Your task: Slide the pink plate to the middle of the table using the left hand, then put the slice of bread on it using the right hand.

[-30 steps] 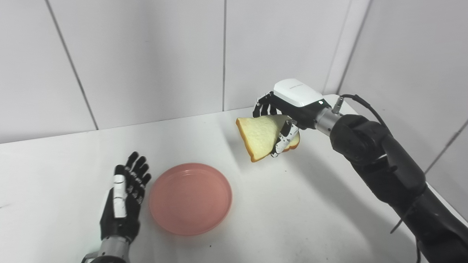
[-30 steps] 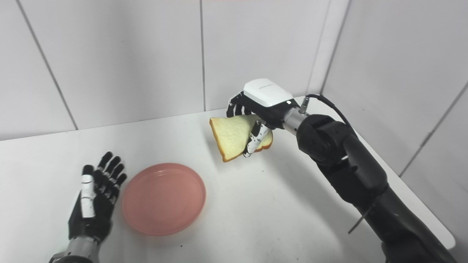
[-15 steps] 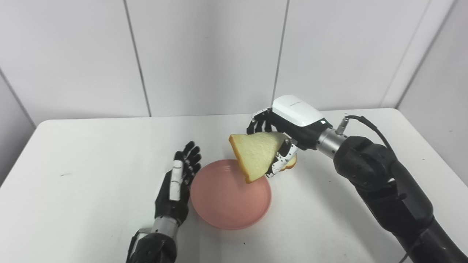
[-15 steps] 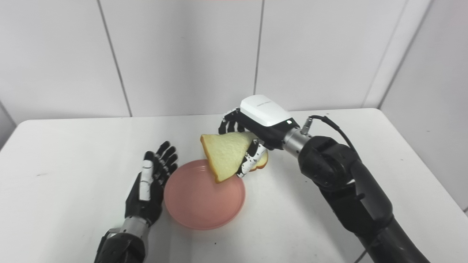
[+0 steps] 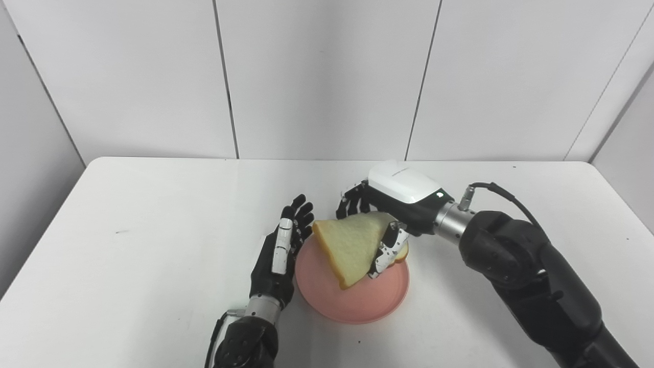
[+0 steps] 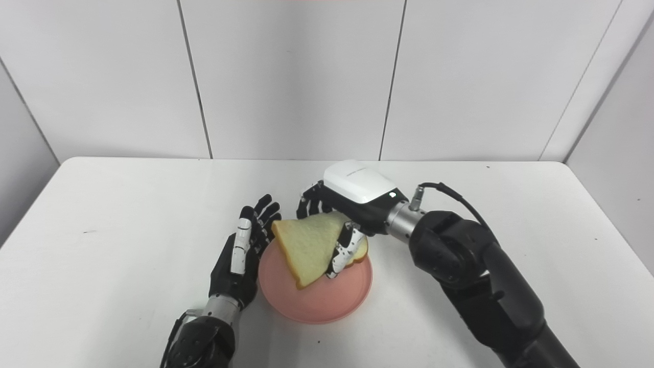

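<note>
White wall panels with dark vertical seams are backing a white table [image 5: 127, 245] seen from above. Near the table's middle, a pink plate [image 5: 357, 304] is lying flat. The left hand [image 5: 278, 255] is resting just beside the plate's left rim, palm side turned toward it, fingers [image 5: 301, 209] extended, close together and gripping nothing; whether it is touching the rim cannot be told. The right hand [image 5: 388, 214] is reaching in from the right and pinching a slice of bread [image 5: 350, 245] between thumb below and fingers above. The slice is hanging tilted over the plate, crust corner pointing down toward the plate's centre; whether that corner is touching the plate is unclear. In the left eye view, a grey side wall is showing at the far left and the slice is overlapping the left hand's fingertips only slightly. In the right eye view, the slice's upper-left corner is covering more of those fingertips, and more of the table's right side is appearing.
</note>
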### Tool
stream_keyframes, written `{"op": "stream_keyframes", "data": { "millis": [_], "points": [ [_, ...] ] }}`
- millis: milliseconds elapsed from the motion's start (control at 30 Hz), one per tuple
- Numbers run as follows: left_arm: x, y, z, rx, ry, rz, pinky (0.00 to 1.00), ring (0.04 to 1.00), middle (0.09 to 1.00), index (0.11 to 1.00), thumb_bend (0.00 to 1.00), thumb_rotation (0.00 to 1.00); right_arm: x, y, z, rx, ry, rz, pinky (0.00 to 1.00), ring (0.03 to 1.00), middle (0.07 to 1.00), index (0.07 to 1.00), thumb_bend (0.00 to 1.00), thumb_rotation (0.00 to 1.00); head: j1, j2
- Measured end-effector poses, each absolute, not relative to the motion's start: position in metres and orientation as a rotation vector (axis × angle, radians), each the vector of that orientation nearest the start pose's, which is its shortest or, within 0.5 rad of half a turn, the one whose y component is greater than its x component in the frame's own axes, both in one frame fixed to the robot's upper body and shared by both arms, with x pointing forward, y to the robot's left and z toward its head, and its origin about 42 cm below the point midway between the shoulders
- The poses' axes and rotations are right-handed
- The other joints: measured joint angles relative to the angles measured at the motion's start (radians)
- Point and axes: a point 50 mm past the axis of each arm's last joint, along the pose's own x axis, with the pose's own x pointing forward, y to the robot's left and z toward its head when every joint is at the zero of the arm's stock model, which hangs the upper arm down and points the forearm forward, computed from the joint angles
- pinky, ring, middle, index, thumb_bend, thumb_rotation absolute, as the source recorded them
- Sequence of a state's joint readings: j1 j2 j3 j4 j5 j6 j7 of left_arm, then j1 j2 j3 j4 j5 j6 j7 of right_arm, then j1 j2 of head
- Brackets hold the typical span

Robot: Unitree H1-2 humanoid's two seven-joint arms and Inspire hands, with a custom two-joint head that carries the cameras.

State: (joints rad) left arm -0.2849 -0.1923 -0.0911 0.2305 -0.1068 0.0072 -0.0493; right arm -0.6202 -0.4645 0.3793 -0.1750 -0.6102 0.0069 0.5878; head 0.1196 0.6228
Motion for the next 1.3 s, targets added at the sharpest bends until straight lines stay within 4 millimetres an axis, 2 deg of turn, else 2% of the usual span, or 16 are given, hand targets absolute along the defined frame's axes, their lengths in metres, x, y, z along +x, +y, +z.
{"op": "stream_keyframes", "data": {
  "millis": [433,767,1033,1067,1100,1167,1233,1300],
  "points": [
    [0.362,0.08,0.131,-0.247,-0.049,-0.245,0.97,0.957,0.947,0.917,0.74,0.97,0.407,-0.186,0.266,-1.348,-0.406,0.76,0.36,0.429,0.445,0.514,0.52,0.0,0.005,-0.003],
    [0.363,0.08,0.131,-0.247,-0.048,-0.24,0.96,0.954,0.943,0.92,0.73,0.98,0.411,-0.184,0.256,-1.398,-0.384,0.766,0.34,0.407,0.434,0.518,0.52,0.0,-0.003,-0.005],
    [0.363,0.08,0.131,-0.247,-0.048,-0.237,0.98,0.95,0.938,0.915,0.73,0.98,0.414,-0.182,0.25,-1.4,-0.365,0.77,0.41,0.481,0.457,0.526,0.52,0.01,-0.014,-0.003],
    [0.363,0.08,0.131,-0.247,-0.048,-0.237,0.98,0.952,0.941,0.917,0.73,0.98,0.414,-0.182,0.249,-1.4,-0.359,0.771,0.44,0.515,0.538,0.508,0.52,0.09,-0.014,-0.003],
    [0.363,0.08,0.131,-0.247,-0.048,-0.237,0.98,0.951,0.941,0.916,0.73,0.98,0.415,-0.182,0.248,-1.404,-0.363,0.764,0.46,0.535,0.574,0.501,0.51,0.13,-0.015,-0.003],
    [0.363,0.08,0.131,-0.247,-0.049,-0.237,0.97,0.948,0.939,0.913,0.74,0.97,0.415,-0.182,0.248,-1.412,-0.384,0.753,0.48,0.56,0.599,0.497,0.51,0.16,-0.017,-0.002],
    [0.363,0.08,0.131,-0.247,-0.049,-0.236,0.96,0.946,0.935,0.912,0.74,0.97,0.415,-0.182,0.248,-1.417,-0.397,0.747,0.54,0.619,0.644,0.639,0.64,0.39,-0.017,-0.002],
    [0.363,0.08,0.131,-0.247,-0.049,-0.236,0.96,0.943,0.93,0.909,0.74,0.97,0.415,-0.182,0.248,-1.424,-0.402,0.744,0.6,0.656,0.674,0.677,0.68,0.49,-0.023,-0.003]
  ]
}}
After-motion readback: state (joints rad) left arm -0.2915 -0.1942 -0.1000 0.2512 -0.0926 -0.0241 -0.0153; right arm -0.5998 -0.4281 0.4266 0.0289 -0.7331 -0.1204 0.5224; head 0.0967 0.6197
